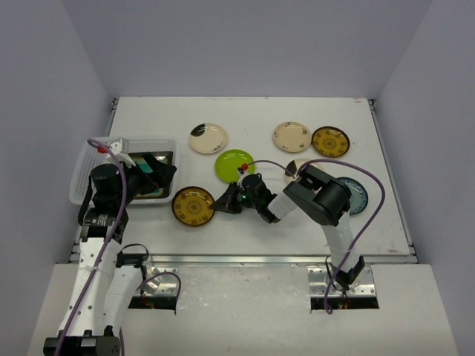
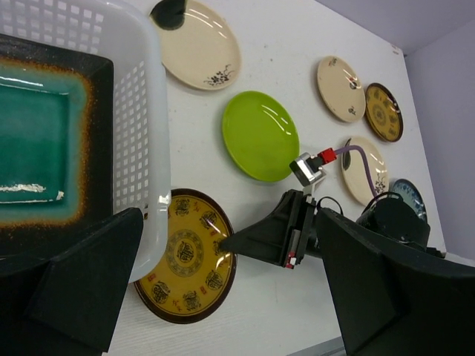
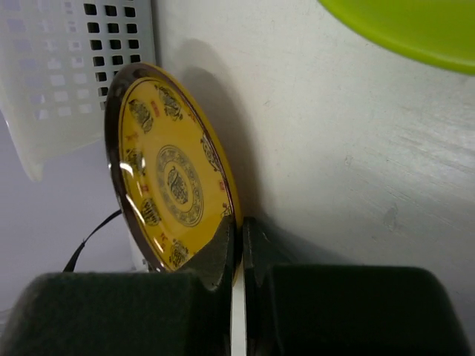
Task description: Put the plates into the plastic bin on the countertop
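Plain lilac-grey walls [image 1: 245,44] on three sides

Plain, matte, lavender-grey panels enclose the scene: a back wall [image 1: 245,44], a left wall [image 1: 44,111] and a right wall [image 1: 438,111]. Along the near side runs a lower white ledge [image 1: 245,311], bearing a left metal plate [image 1: 169,272] and a right metal plate [image 1: 318,282], with a dark rectangular opening [image 1: 152,302] at the near edge of each.

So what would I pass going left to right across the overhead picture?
White bin → near yellow-brown plate → lime-green plate → far cream plate with no dark patch → far brown patterned plate.
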{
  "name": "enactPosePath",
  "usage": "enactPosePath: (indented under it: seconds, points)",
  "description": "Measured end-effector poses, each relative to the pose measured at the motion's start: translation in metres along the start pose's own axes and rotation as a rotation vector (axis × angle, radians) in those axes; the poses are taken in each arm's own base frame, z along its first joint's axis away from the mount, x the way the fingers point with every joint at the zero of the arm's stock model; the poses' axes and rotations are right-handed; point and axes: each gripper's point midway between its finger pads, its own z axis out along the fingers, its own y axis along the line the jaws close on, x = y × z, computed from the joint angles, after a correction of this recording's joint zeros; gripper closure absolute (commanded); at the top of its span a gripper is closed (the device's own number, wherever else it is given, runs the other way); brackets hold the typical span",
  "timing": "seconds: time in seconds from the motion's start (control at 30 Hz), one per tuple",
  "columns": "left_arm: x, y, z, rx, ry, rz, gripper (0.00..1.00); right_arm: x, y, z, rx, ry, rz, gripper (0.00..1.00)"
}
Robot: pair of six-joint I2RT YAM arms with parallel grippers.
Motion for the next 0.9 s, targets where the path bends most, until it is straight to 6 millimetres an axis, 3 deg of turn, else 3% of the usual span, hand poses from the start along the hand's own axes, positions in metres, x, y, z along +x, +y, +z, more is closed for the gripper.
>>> enactPosePath:
  seconds: [0.13,0.27,0.33,0.43,0.53,0.63,0.7,0.8,0.9]
  points:
    - [0.005,-0.001,0.003,0.009,0.024,0.003,0.0,0.003,-0.007,-0.021,0.044,-0.02,0.001,1.0]
    - [0.012,-0.009,0.005,0.048,0.063,0.009,0.0,0.002,-0.015,-0.074,0.127,-0.036,-0.023,1.0]
    - [0.018,-0.013,0.008,0.071,0.091,0.012,0.0,-0.013,-0.006,-0.096,0.136,-0.074,-0.058,1.0]
    - [0.031,-0.022,0.014,0.117,0.163,0.008,0.01,-0.044,0.026,-0.121,0.08,-0.128,-0.13,1.0]
    - [0.052,-0.033,0.021,0.188,0.272,-0.003,0.08,-0.062,0.055,-0.139,0.019,-0.146,-0.195,1.0]
    - [0.074,-0.041,0.029,0.235,0.386,-0.033,0.21,-0.061,0.075,-0.149,-0.033,-0.117,-0.234,1.0]
    - [0.082,-0.046,0.031,0.264,0.433,-0.054,0.42,-0.056,0.083,-0.152,-0.064,-0.091,-0.244,1.0]
    - [0.082,-0.054,0.03,0.307,0.441,-0.061,0.71,-0.047,0.086,-0.153,-0.085,-0.047,-0.238,1.0]
    - [0.08,-0.06,0.03,0.337,0.437,-0.063,0.86,-0.043,0.089,-0.154,-0.104,-0.026,-0.23,1.0]
